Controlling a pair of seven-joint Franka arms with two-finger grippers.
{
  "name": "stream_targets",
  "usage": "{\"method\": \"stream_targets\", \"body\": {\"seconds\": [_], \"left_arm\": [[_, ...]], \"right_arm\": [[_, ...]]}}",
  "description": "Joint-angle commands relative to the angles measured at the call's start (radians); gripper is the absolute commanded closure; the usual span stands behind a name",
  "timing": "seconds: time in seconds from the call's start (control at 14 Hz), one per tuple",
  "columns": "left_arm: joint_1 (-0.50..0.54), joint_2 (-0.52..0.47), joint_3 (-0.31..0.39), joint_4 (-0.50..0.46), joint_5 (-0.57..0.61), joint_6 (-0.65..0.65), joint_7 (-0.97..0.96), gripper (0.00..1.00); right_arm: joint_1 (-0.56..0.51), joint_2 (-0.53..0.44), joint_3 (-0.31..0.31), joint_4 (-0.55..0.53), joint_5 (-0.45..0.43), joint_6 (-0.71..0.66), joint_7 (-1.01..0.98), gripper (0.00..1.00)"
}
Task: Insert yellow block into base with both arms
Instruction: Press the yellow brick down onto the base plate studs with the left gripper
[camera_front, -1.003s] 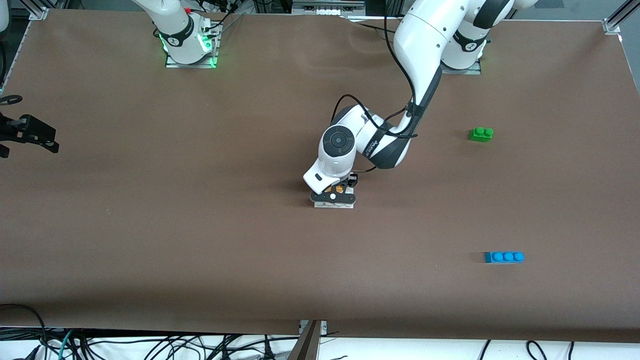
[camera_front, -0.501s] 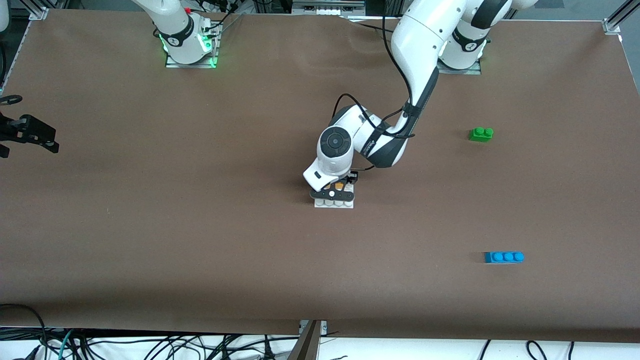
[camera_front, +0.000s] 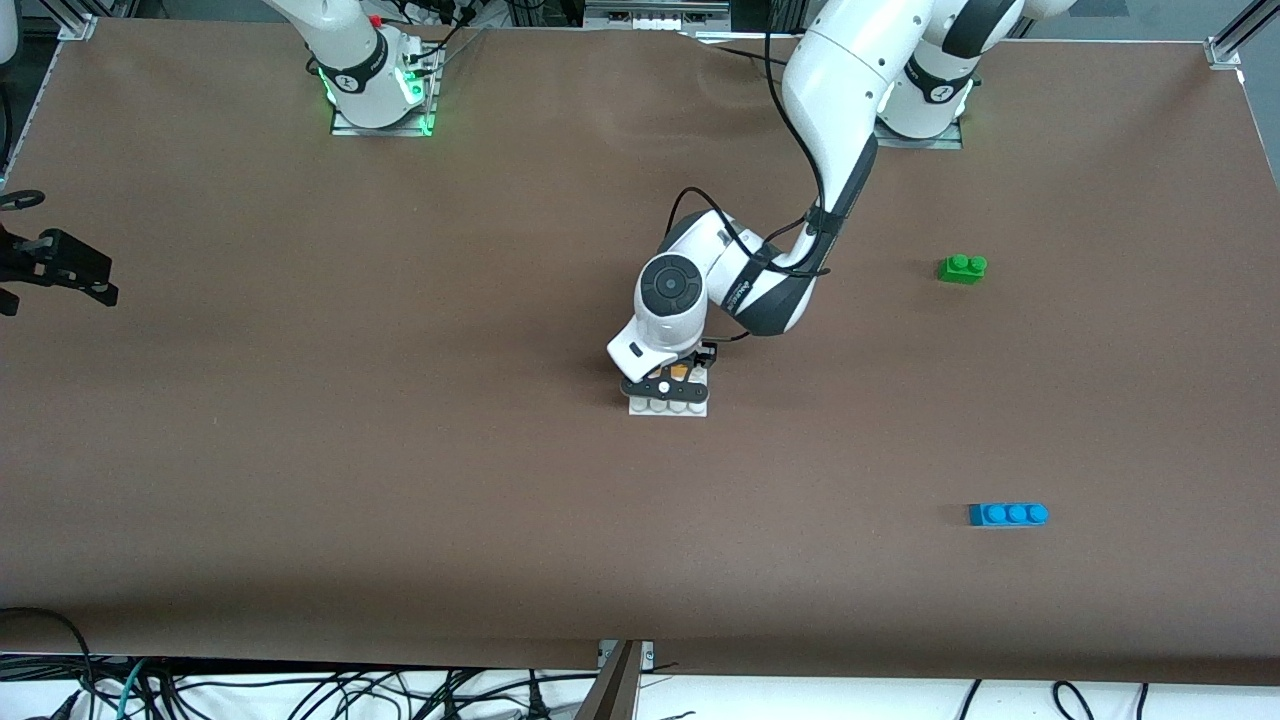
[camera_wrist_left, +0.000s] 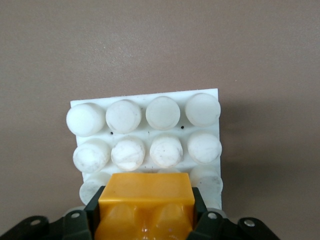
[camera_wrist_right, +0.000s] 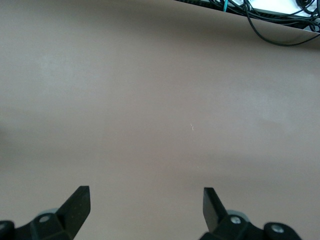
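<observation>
The yellow block (camera_wrist_left: 146, 205) is being held clamped between the fingers (camera_wrist_left: 92, 215) of the left gripper (camera_front: 668, 384), just over the base (camera_front: 668, 405), near the centre of the front frame. In the left wrist picture the block is filling the lower middle of the frame, with a black finger pressed against each of its sides. It is being kept over the base's edge rows of studs, whose tops are partly covered by it; whether it is touching them cannot be told. Two full rows of white studs are being left bare in the middle of that frame. The base is lying flat on the brown table (camera_front: 400, 500).

The right gripper (camera_wrist_right: 146, 205) is being held apart, its two black fingertips showing at the bottom corners of the right wrist picture with only bare table between them. In the front frame it is seen waiting at the left edge, at the right arm's end of the table.

A green brick (camera_front: 962, 268) is lying at the right of the front frame, and a blue brick (camera_front: 1008, 514) lower right, nearer the camera; both are well apart from the base.
</observation>
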Motion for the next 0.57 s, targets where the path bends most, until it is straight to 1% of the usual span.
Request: {"method": "stream_targets", "body": {"seconds": [0.0,0.21,0.29,0.36,0.43,0.5], "left_arm": [[-0.007,-0.008,0.006,-0.015,0.023,-0.007,0.017,0.55],[-0.006,-0.006,0.006,-0.013,0.034,-0.007,0.020,0.43],[-0.006,-0.008,0.006,-0.013,0.039,-0.007,0.020,0.28],[-0.006,-0.006,0.006,-0.013,0.039,-0.007,0.020,0.21],[-0.006,-0.006,0.006,-0.013,0.039,-0.007,0.018,0.00],[-0.006,-0.008,0.006,-0.013,0.039,-0.007,0.017,0.00]], "right_arm": [[-0.007,-0.017,0.009,-0.016,0.000,-0.004,0.001,0.00],[-0.007,-0.017,0.009,-0.016,0.000,-0.006,0.003,0.00],[-0.007,-0.017,0.009,-0.016,0.000,-0.006,0.003,0.00],[-0.008,-0.017,0.009,-0.016,0.000,-0.006,0.003,0.00],[-0.008,-0.017,0.009,-0.016,0.000,-0.006,0.003,0.00],[-0.008,-0.017,0.009,-0.016,0.000,-0.006,0.003,0.00]]}}
